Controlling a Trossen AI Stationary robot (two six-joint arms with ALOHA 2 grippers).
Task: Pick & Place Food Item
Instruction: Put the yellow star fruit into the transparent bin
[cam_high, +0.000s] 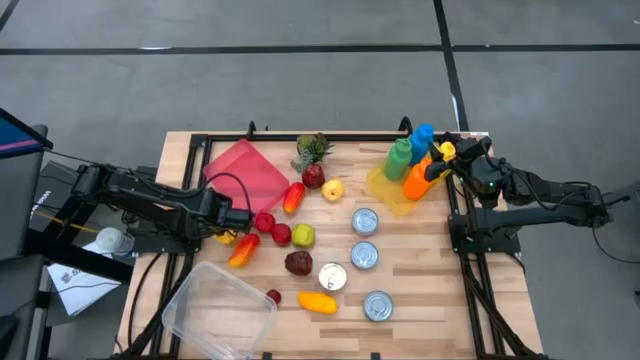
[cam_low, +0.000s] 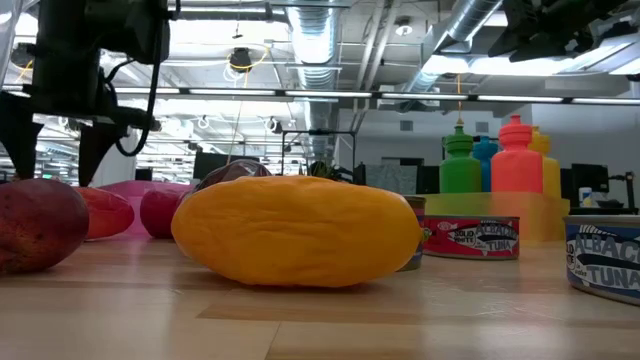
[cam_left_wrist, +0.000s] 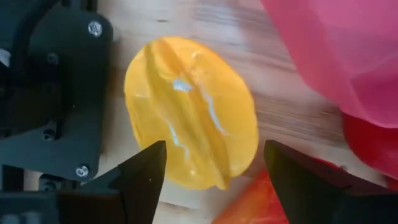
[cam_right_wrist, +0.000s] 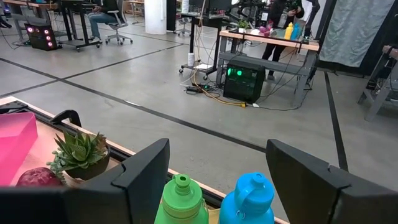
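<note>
A yellow ribbed fruit (cam_left_wrist: 189, 112) lies on its side on the wooden table, just by the pink tray's (cam_high: 247, 170) near-left corner; from above only a sliver of the yellow fruit (cam_high: 226, 238) shows under the arm. My left gripper (cam_left_wrist: 214, 180) hangs open right above it, pointing down, with one finger on each side of the fruit's end and not touching it. In the low view the left gripper (cam_low: 55, 135) stands above the red items at the left. My right gripper (cam_right_wrist: 217, 180) waits open above the bottles at the table's far right.
An orange-red pepper (cam_high: 244, 250) lies right next to the yellow fruit. A clear plastic box (cam_high: 218, 310) sits at the near left. Other toy foods, an orange mango-like piece (cam_low: 297, 232) and tuna cans (cam_high: 365, 222) fill the middle. Green (cam_right_wrist: 180, 199) and blue (cam_right_wrist: 252, 199) bottles stand in a yellow tray.
</note>
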